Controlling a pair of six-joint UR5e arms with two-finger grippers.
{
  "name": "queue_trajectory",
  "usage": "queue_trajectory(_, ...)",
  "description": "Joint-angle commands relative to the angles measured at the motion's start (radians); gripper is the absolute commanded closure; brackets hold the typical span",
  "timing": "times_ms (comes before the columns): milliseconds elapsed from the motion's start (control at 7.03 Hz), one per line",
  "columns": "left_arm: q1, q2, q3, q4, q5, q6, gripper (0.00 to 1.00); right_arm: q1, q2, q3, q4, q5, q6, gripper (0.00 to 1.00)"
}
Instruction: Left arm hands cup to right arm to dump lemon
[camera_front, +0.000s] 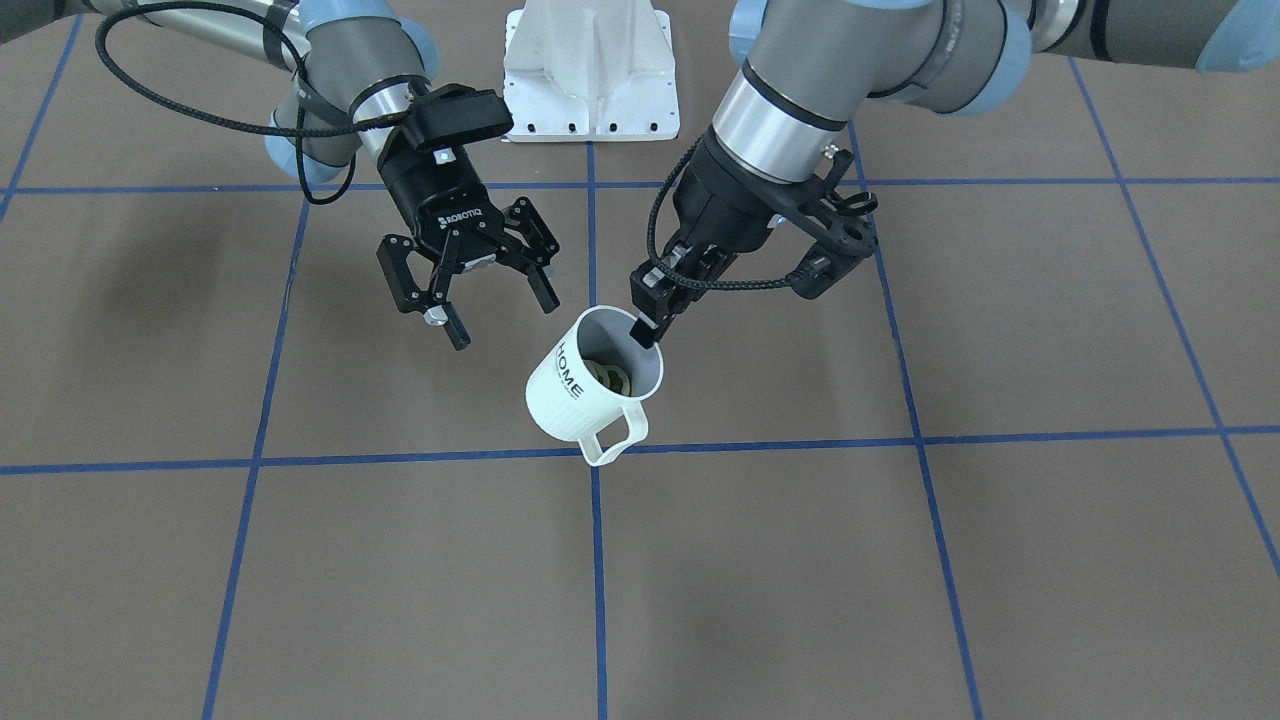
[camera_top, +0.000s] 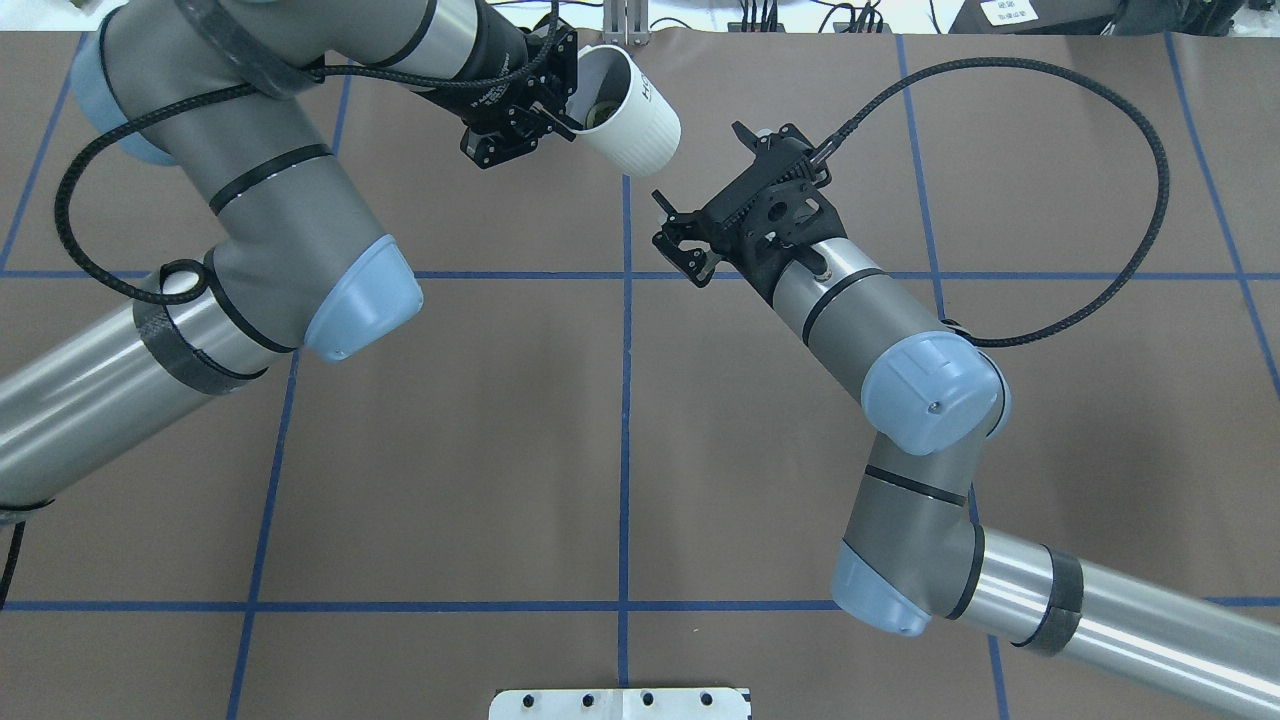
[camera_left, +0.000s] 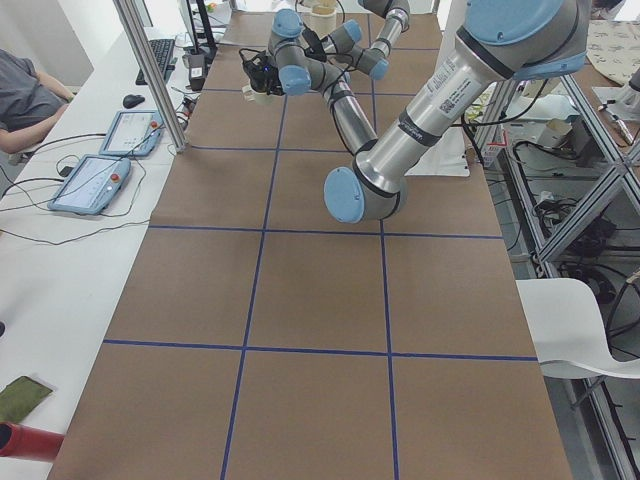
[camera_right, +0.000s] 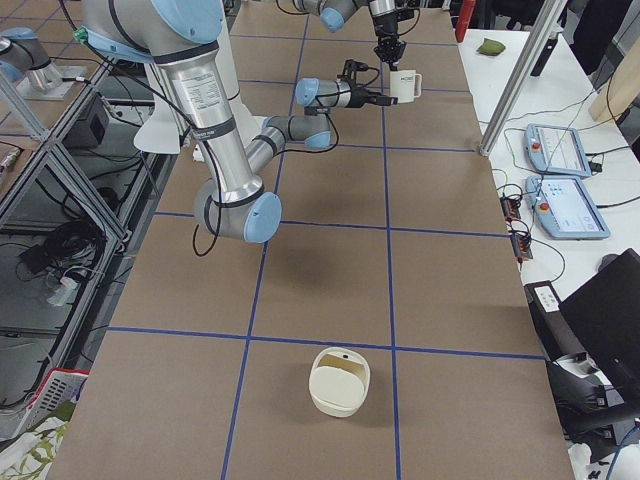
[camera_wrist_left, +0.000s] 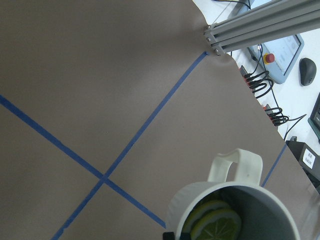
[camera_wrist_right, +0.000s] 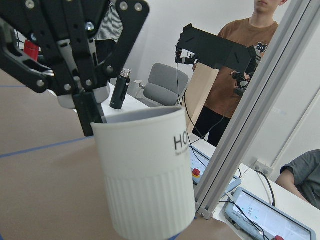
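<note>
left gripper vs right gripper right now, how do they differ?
The left gripper is shut on the cup's rim, one finger inside and one outside; the right gripper is open and holds nothing. The left gripper carries the cup off the table, lemon slices inside; the right gripper hangs beside it, apart from the cup. The right gripper reads ROBOTIQ; no such lettering shows on the left gripper. Both are black, two-fingered, and angled toward the cup.
</note>
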Motion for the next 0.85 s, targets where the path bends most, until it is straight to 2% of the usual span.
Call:
queue_trajectory(0,0.021,-0.010,-0.001,0.013,0.006,-0.022,1.00,-0.022,0.002,-0.002,-0.003,-0.055,-0.063,0.01)
queue_trajectory(712,0.052,-0.029,-0.007,0.012,0.005,-0.023,1.00,-0.031,0.004,-0.003,-0.001,-0.066,-0.065,0.01)
